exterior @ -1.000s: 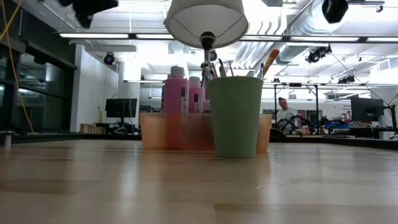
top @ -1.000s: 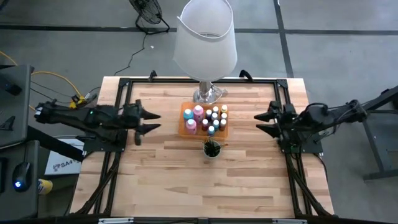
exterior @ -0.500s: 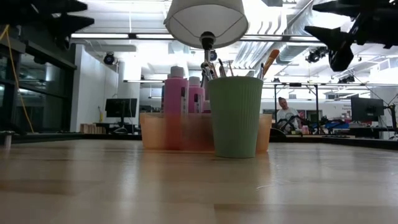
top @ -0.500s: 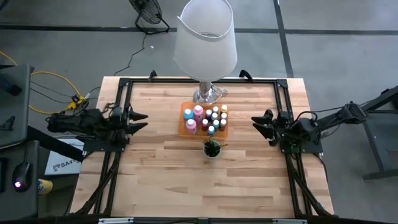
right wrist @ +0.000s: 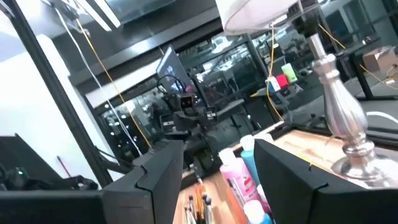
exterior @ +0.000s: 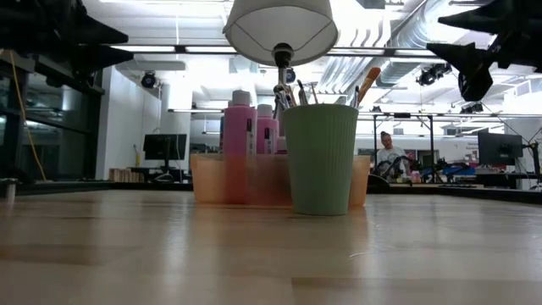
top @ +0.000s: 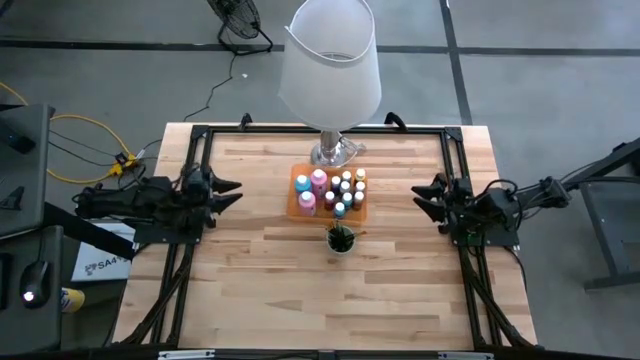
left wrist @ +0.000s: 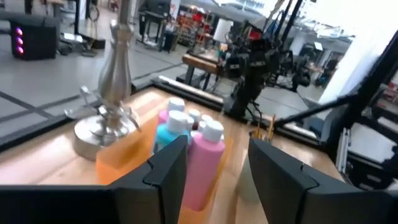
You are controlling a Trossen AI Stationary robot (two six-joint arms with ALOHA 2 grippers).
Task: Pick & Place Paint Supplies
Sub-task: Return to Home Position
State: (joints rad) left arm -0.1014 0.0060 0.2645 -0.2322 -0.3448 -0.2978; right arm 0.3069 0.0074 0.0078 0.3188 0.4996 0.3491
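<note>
Left gripper (top: 237,193) and right gripper (top: 416,198) hang released, well apart.
Between them we see paintbrushes (exterior: 367,86) in the green cup (exterior: 320,161).

Bright, even overhead light from ceiling strips (exterior: 169,48) leaves only soft shadows on the wooden table (top: 300,290).

Pale green ribbed cup (exterior: 320,161), translucent orange tray (exterior: 222,180), pink bottles (exterior: 238,127), white lampshade (top: 330,60), light plank-striped wood table (top: 400,290)

Four cameras, one shared centre.
The high view looks straight down on the whole surface (top: 400,290). The low view sits level at its edge, close to the green cup (exterior: 320,158). Both wrist views face inward at the lamp (left wrist: 102,127) and bottles (left wrist: 205,158).
</note>
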